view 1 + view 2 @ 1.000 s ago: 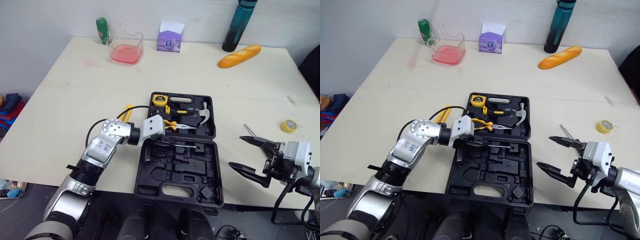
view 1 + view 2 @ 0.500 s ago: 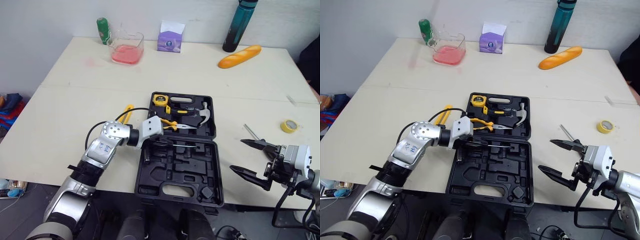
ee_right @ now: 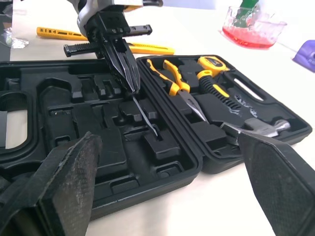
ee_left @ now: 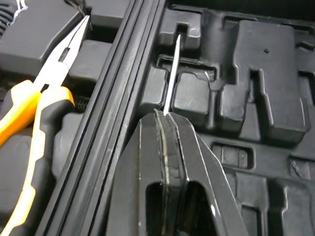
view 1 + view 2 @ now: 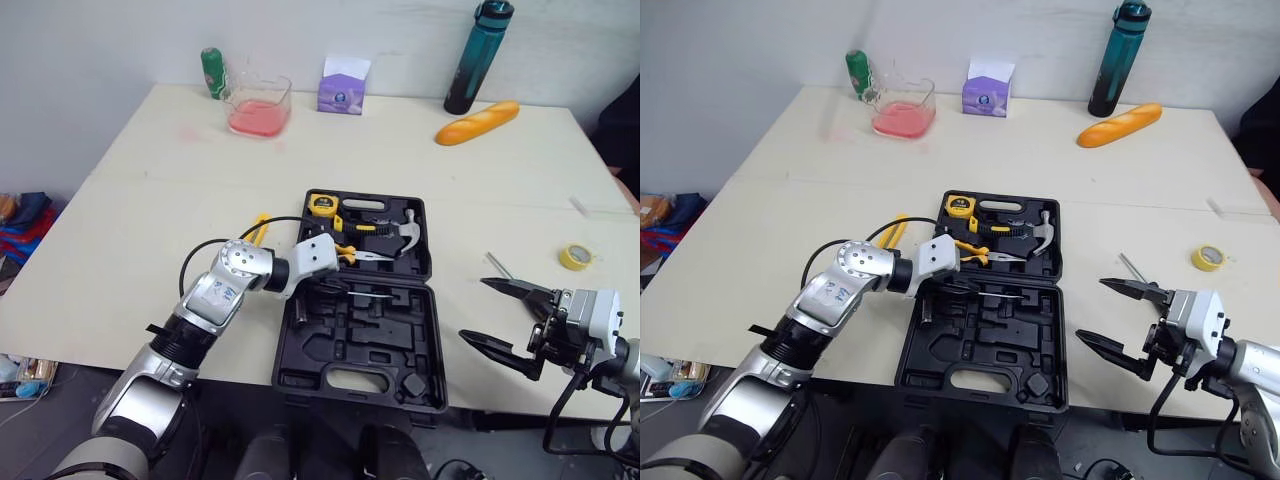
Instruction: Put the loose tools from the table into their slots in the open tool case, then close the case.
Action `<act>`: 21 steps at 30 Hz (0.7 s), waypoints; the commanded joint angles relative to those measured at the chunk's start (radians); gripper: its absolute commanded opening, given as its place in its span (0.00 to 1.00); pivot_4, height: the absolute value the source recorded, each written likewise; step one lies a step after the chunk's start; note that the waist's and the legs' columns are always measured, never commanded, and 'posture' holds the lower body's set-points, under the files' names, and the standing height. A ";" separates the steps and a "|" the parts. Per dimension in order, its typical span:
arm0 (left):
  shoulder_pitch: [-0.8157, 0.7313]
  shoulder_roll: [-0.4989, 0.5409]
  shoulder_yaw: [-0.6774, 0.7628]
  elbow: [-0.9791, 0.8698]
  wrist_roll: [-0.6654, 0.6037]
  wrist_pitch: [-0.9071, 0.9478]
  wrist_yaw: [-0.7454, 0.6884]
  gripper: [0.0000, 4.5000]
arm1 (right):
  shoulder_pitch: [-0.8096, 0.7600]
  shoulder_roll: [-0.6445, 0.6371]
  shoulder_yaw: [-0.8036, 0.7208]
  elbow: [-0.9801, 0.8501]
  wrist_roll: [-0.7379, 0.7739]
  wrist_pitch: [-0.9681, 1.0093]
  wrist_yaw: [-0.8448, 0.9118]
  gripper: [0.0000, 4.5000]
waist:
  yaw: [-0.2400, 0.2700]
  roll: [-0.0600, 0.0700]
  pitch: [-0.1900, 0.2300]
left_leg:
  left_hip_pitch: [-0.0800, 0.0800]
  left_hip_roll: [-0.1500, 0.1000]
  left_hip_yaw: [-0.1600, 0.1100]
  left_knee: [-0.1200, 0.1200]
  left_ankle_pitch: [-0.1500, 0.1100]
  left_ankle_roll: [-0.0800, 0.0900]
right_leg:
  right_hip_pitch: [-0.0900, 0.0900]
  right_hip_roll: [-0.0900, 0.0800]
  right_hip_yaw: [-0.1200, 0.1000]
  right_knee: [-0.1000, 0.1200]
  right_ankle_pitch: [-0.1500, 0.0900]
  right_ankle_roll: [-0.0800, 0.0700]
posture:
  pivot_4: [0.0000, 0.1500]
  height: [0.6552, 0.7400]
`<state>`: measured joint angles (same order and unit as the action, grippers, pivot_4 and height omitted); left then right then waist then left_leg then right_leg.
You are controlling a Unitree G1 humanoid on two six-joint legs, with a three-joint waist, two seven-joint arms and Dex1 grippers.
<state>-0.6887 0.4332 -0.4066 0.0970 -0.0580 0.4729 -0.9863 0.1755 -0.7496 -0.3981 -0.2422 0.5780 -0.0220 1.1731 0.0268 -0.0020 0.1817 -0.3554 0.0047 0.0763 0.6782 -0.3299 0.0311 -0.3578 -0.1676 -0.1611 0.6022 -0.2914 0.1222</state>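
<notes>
The left gripper (image 4: pixel 165 115) pinches a thin metal rod (image 4: pixel 171 78) in tight-pressed jaws, its free end pointing ahead of them along a narrow slot of the tool case (image 5: pixel 330 380) (apparently aligned for seating). The right gripper (image 5: pixel 1090 310) hangs spread wide, empty, with the case beyond its jaws.

Black tool case (image 5: pixel 300 352). pliers (image 5: pixel 350 253): orange-yellow handles. Yellow tape measure (image 5: pixel 321 204). hammer (image 5: pixel 405 230): silver head, black-yellow grip. Silver thin rod (image 4: pixel 171 73). Cream surface (image 5: pixel 150 230). Yellow tape roll (image 5: pixel 577 257). Orange bread (image 5: pixel 478 118). Teal bottle (image 5: pixel 470 55). Purple box (image 5: pixel 342 92). Pink liquid in clear container (image 5: pixel 258 108).
</notes>
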 commanded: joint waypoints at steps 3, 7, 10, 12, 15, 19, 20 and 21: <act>0.073 0.011 -0.066 0.084 0.070 0.067 0.030 0.00 | -0.001 0.004 -0.015 -0.010 0.006 -0.013 -0.006 1.00 | -0.001 0.005 -0.009 | 0.003 0.003 0.000 0.000 -0.005 0.001 | 0.003 0.001 0.003 -0.003 0.000 0.000 | 1.00 1.00; 0.061 0.000 -0.034 0.089 0.061 0.024 0.050 0.00 | 0.003 0.008 -0.016 -0.007 0.004 -0.014 -0.011 1.00 | 0.000 0.005 -0.011 | 0.002 0.003 0.000 0.001 -0.005 0.000 | 0.003 0.002 0.005 -0.004 0.000 0.000 | 1.00 1.00; 0.057 -0.005 0.005 0.065 0.029 -0.038 0.036 0.00 | 0.004 0.013 -0.019 -0.006 0.003 -0.014 -0.016 1.00 | 0.000 0.005 -0.011 | 0.002 0.003 0.000 0.001 -0.005 0.000 | 0.003 0.001 0.005 -0.004 0.000 0.000 | 1.00 1.00; 0.056 -0.008 0.038 0.044 0.003 -0.078 0.025 0.00 | 0.006 0.017 -0.027 -0.005 0.004 -0.015 -0.023 1.00 | 0.000 0.005 -0.010 | 0.002 0.003 0.000 0.001 -0.006 0.000 | 0.003 0.001 0.005 -0.004 0.000 0.000 | 1.00 1.00; 0.040 0.011 0.157 -0.025 -0.108 -0.120 -0.026 0.00 | 0.017 0.016 -0.065 0.003 0.022 0.019 -0.058 1.00 | -0.002 0.006 -0.008 | -0.001 0.004 0.000 0.001 -0.006 0.000 | 0.001 0.002 0.005 -0.005 0.000 0.000 | 1.00 1.00; 0.036 0.139 0.310 -0.080 -0.235 -0.176 -0.152 0.20 | 0.038 0.002 -0.161 0.084 0.036 0.026 -0.075 1.00 | -0.003 0.005 -0.005 | -0.012 0.005 0.000 0.003 -0.004 -0.001 | -0.011 0.003 0.004 0.001 0.000 -0.001 | 1.00 1.00; 0.045 0.159 0.337 -0.095 -0.268 -0.156 -0.168 0.28 | 0.039 0.003 -0.177 0.099 0.034 0.017 -0.077 1.00 | -0.003 0.005 -0.005 | -0.015 0.005 0.000 0.004 -0.004 -0.001 | -0.013 0.004 0.003 0.002 0.000 -0.001 | 1.00 1.00; 0.061 0.188 0.347 -0.110 -0.279 -0.157 -0.190 0.40 | 0.042 0.003 -0.193 0.110 0.036 0.018 -0.077 1.00 | -0.003 0.006 -0.005 | -0.016 0.005 0.002 0.004 -0.003 -0.001 | -0.014 0.004 0.001 0.003 0.000 -0.001 | 1.00 1.00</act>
<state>-0.6403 0.6112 -0.0868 0.0448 -0.2842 0.3174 -1.1366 0.2146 -0.7387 -0.5444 -0.1311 0.5936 0.0103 1.0986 0.0241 0.0039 0.1765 -0.3709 0.0090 0.0790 0.6817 -0.3333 0.0305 -0.3723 -0.1632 -0.1613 0.6044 -0.2914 0.1214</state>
